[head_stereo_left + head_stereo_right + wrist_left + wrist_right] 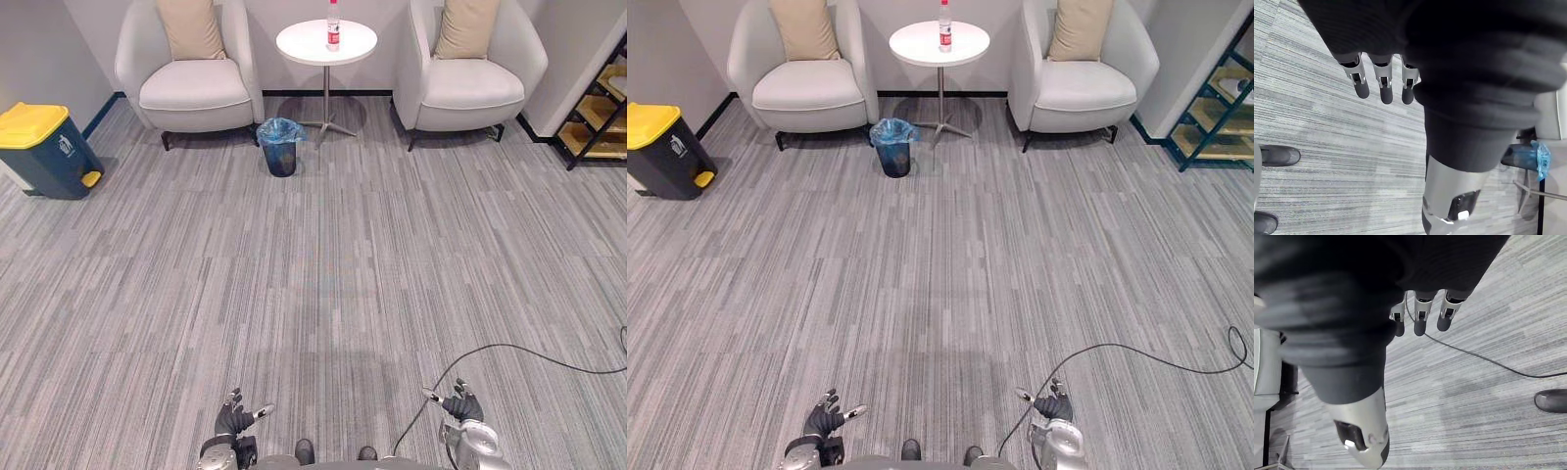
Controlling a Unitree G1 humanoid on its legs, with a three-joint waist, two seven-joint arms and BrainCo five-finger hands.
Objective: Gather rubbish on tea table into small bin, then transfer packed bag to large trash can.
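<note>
— At the top centre of the frame, what was found?
— A round white tea table on a thin metal stem (326, 41) was seen there, and a clear plastic bottle with a red label (333, 26) was stood upright on it. No other rubbish could be made out on its top.
— And the containers?
— A small dark bin lined with a blue plastic bag (280, 145) was placed on the floor just left of the table's foot. A large dark-blue trash can with a yellow lid (39, 149) was set at the upper left edge, well apart.
— The hands?
— The left hand (235, 419) and the right hand (460, 404) were held low at the bottom edge, fingers loosely spread, nothing gripped in either.
— Which step was judged to be in hand?
— The approach, with nothing gathered yet. A wide stretch of grey striped carpet (323, 294) had to be crossed before the bottle could be reached and dropped into the small bin.
</note>
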